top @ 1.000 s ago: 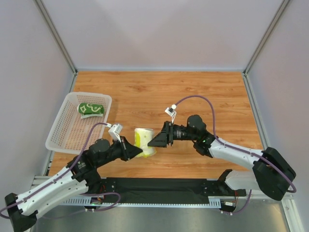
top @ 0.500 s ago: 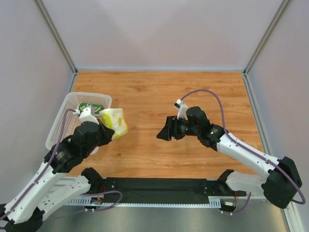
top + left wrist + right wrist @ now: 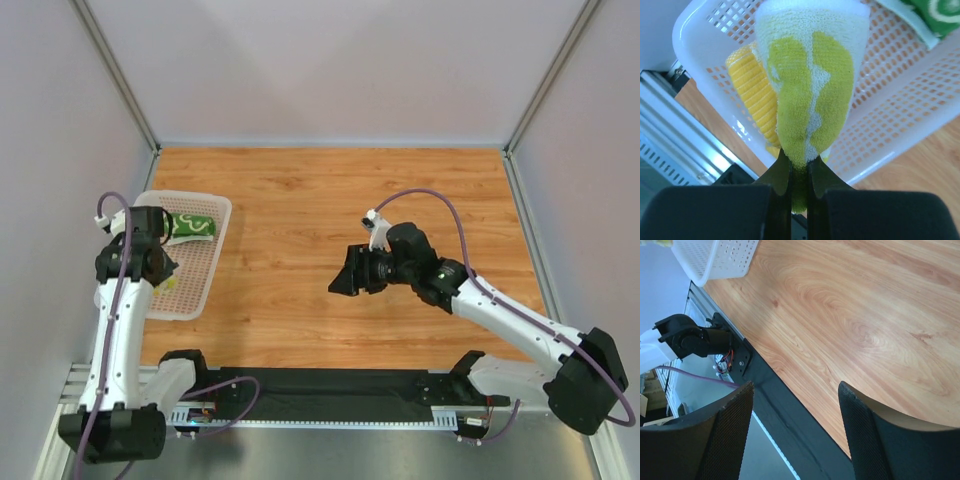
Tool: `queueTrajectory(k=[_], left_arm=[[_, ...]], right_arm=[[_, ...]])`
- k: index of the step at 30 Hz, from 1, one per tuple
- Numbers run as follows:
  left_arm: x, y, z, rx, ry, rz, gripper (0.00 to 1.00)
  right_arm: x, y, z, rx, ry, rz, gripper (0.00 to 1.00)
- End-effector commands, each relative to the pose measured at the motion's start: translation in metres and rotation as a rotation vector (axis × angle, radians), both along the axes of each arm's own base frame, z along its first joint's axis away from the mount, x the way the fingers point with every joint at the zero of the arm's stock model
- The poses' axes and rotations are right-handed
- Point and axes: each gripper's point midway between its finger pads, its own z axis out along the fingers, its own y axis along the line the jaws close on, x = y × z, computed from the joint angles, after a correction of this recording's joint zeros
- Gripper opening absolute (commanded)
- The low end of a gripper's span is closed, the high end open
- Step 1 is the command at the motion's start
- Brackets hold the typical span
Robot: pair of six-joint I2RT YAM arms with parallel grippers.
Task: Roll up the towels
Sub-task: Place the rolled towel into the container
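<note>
A rolled yellow and lime-green towel (image 3: 810, 85) with white patches hangs over the white basket (image 3: 900, 115), and my left gripper (image 3: 799, 175) is shut on its lower end. From above, the left wrist (image 3: 140, 262) covers most of that towel; only a yellow bit (image 3: 167, 284) shows inside the basket (image 3: 205, 275). A rolled dark green towel (image 3: 190, 226) with a white pattern lies at the basket's far end; its corner (image 3: 935, 15) shows in the left wrist view. My right gripper (image 3: 345, 283) hovers open over bare wood at mid-table, its fingers (image 3: 795, 390) holding nothing.
The basket stands at the table's left edge beside the left wall. A black base strip (image 3: 340, 385) runs along the near edge, also seen in the right wrist view as a black strip (image 3: 775, 405). Grey walls close in three sides.
My left arm has swung the yellow-lime towel from mid-table leftward to above the basket. The right gripper has come off the towel and drawn back slightly to the right, standing open.
</note>
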Motion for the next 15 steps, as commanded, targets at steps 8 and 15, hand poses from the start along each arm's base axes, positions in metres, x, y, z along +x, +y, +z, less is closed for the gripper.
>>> queueTrajectory(k=[8, 15], left_arm=[[0.037, 0.016, -0.054, 0.003, 0.219, 0.031, 0.0], [0.085, 0.008, -0.089, -0.084, 0.242, 0.054, 0.0]], right_arm=[[-0.017, -0.015, 0.004, -0.015, -0.004, 0.016, 0.69], [-0.02, -0.017, 0.002, -0.03, 0.012, 0.015, 0.68]])
